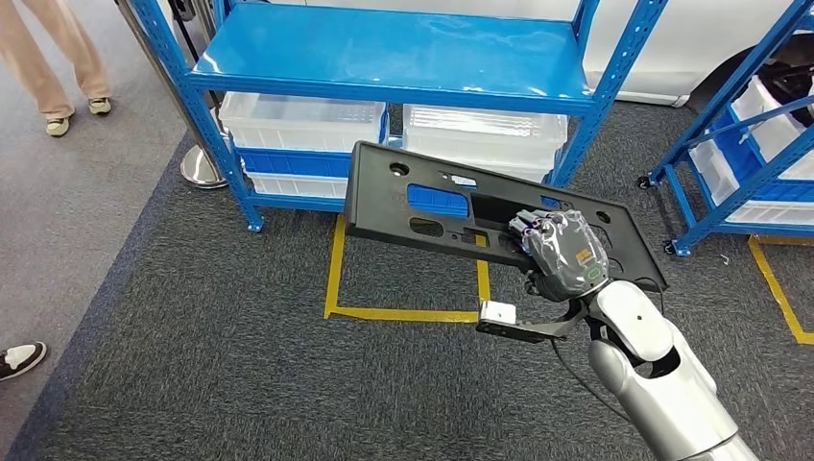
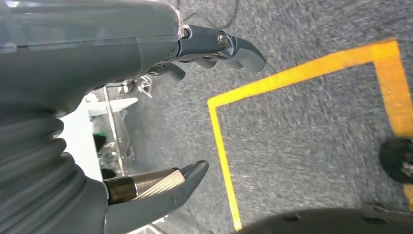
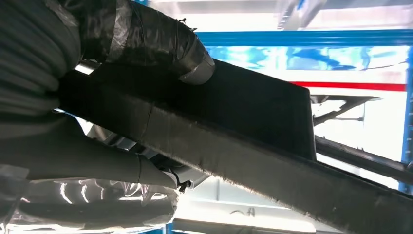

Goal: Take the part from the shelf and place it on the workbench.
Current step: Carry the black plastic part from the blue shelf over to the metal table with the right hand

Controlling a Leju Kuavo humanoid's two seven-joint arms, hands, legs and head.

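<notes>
A long flat black plastic part with cut-outs hangs in the air in front of the blue shelf. My right hand grips it near its right end. In the right wrist view the thumb presses on the part's dark face and the other fingers wrap its opposite side. My left hand hangs over the carpet, thumb and fingers apart with nothing between them.
The shelf's lower level holds white bins. A second blue rack stands at the right. Yellow tape marks a box on the grey carpet. A person's legs are at the far left, a shoe at the left edge.
</notes>
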